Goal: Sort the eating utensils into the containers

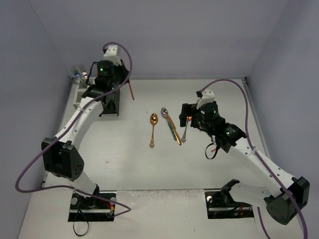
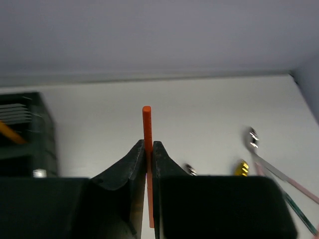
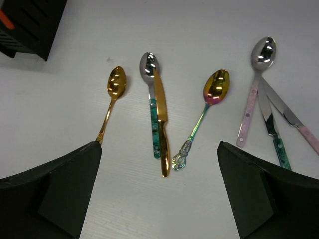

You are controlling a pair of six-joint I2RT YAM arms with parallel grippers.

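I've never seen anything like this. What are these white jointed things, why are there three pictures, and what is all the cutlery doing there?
They are two robot arms bolted to a table, sorting cutlery into caddies. The overhead picture comes from a fixed camera above and behind them; the other two come from small cameras on each wrist, looking past the arm's own tool. The left tool is pinched shut on an orange-red chopstick, beside a black caddy. The right tool stands wide open and empty above loose pieces: a gold spoon, a gold knife lying over a teal-handled spoon, an iridescent spoon and a pink-handled spoon.
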